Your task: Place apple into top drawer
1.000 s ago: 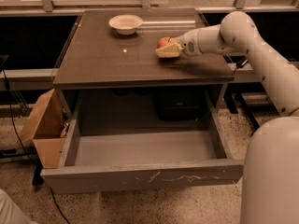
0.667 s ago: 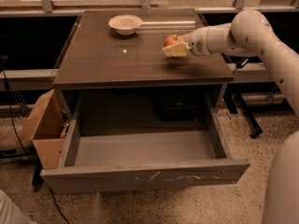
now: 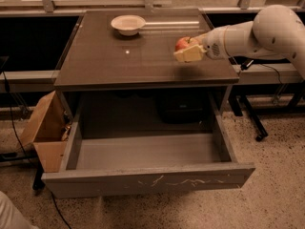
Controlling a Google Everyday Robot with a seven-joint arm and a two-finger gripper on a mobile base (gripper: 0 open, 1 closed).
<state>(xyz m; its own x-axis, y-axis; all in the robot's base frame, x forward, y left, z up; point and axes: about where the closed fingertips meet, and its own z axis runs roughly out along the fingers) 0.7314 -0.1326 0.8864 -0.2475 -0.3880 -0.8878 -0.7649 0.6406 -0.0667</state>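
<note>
The red apple is held between the cream-coloured fingers of my gripper, a little above the right side of the dark tabletop. The white arm reaches in from the right. The top drawer is pulled fully open below the tabletop; it is grey, wide and shallow, with pale scratches on its front panel, and a black case lies inside it at the back right. The gripper is above the table, behind and above the drawer's right half.
A shallow cream bowl stands at the back of the tabletop. A brown cardboard box sits on the floor at the drawer's left. Dark table legs and a frame stand at the right on the speckled floor.
The gripper has lifted the apple off the tabletop and shifted it a little to the right. The arm's elbow has swung away to the right.
</note>
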